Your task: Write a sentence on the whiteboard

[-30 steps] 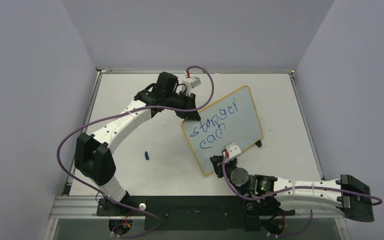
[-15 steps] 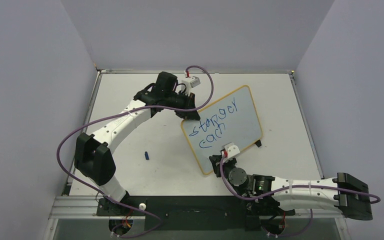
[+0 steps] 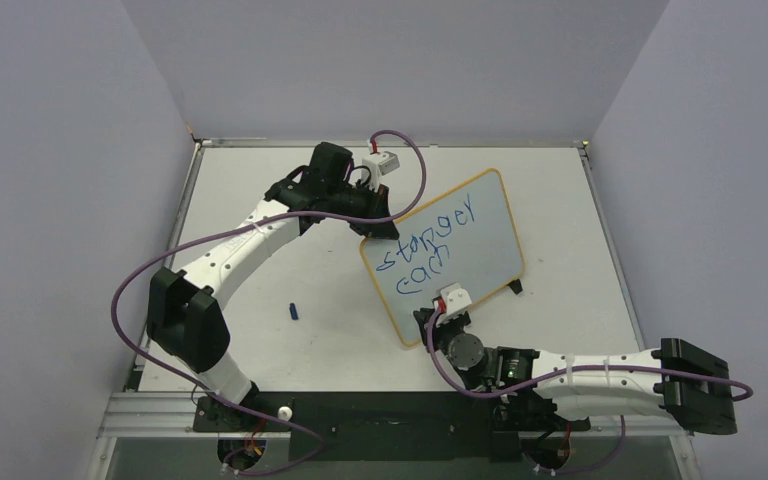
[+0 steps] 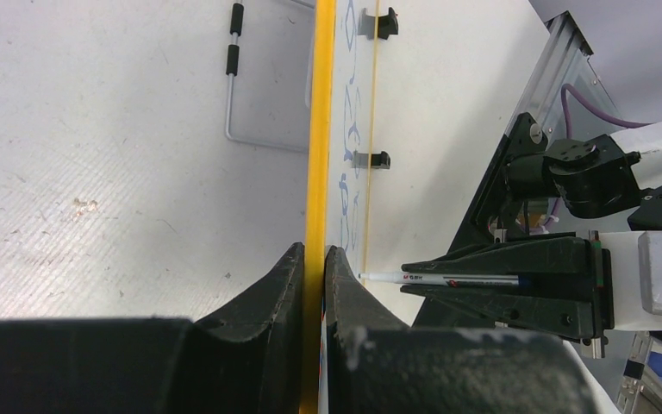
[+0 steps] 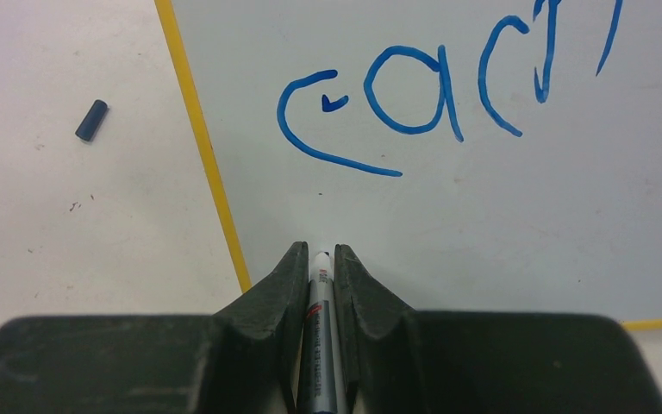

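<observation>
The whiteboard [image 3: 485, 250] stands propped on the table [image 3: 250, 200], its yellow frame clamped in the left hand [image 4: 313, 252]. The right hand [image 5: 319, 250] pinches a marker [image 5: 321, 362], tip at the board below the blue sentence [image 3: 428, 258].

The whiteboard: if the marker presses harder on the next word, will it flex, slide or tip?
Probably stiff: the yellow-framed whiteboard looks like a flat, rigid panel. It stands on small black feet, so alone it might tip or skid. The left pincer clamped on its edge likely prevents that. Its glossy face may let the marker slip.
</observation>
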### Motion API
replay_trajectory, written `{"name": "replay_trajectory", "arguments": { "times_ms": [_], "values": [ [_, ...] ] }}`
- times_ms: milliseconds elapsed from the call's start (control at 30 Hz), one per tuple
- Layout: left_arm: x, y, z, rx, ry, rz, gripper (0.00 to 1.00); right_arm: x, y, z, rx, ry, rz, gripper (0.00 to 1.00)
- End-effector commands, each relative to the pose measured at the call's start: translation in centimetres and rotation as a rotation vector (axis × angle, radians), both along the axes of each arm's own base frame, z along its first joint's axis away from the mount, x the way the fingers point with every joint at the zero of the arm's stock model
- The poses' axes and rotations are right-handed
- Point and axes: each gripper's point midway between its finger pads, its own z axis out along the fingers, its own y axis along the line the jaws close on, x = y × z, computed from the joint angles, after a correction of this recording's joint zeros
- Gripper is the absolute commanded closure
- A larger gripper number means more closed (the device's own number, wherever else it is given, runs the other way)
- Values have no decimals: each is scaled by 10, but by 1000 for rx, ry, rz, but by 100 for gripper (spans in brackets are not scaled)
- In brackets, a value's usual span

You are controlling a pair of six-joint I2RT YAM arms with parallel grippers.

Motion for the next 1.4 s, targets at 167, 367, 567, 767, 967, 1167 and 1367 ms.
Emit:
{"name": "replay_trajectory", "arguments": {
  "times_ms": [167,367,567,767,967,1167,1367],
  "values": [
    [14,10,14,21,-107,64,100,-11,13,-11,19,56,77,100],
    [14,11,14,22,-108,65,100,-14,8,-22,6,87,67,100],
    [14,11,15,21,-109,65,100,-13,-2,-33,-44,124,6,100],
    [14,10,16,19,-110,64,100,-7,-16,-26,-59,111,-76,100],
    [13,10,17,14,-108,63,100,0,-19,-3,-48,55,-103,100],
    [12,8,17,11,-108,59,100,16,-10,17,-60,7,-111,100],
    [11,8,16,15,-107,59,100,38,4,40,-27,-9,-102,100]
  ]
}}
